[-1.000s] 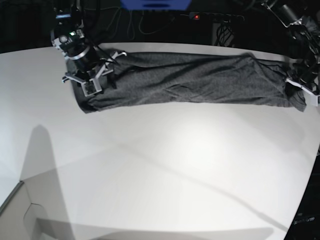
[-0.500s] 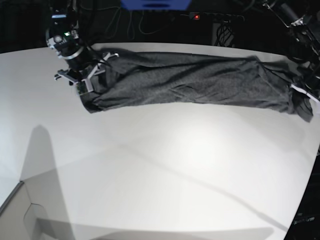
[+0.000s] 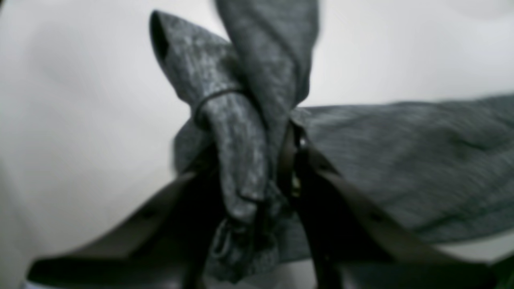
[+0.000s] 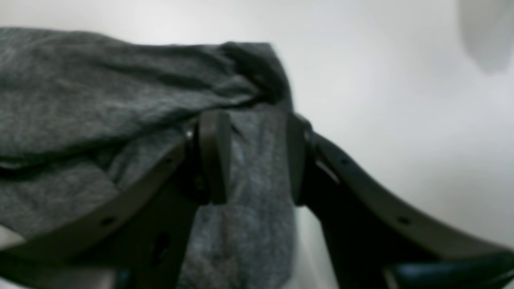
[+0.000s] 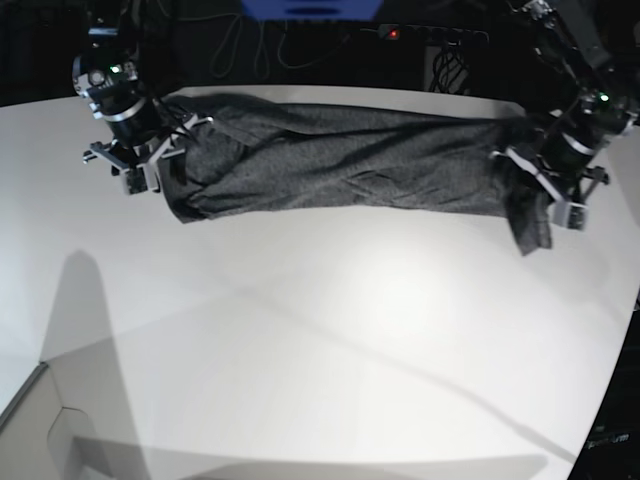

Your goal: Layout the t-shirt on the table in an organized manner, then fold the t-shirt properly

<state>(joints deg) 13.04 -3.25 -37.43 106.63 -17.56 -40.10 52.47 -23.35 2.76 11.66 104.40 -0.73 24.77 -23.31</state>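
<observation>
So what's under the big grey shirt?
The white table lies below the t-shirt, which lies mostly flat on it, one end lifted by my left gripper. Whatever sits directly beneath the cloth is covered, so I cannot tell.

Dark backdrop behind, with tangled cables (image 5: pixel 250 45), a power strip (image 5: pixel 432 34) and a blue panel (image 5: pixel 310 8).

My base camera sits high at the near side, looking down and across the whole surface (image 5: pixel 330 330) toward the dark back wall, both arms at the far corners. My 2 wrist cameras ride close behind their jaws, blurred by nearness. The left wrist view shares the t-shirt (image 3: pixel 401 168) end seen at base right; the right wrist view shares the end at base left.
</observation>
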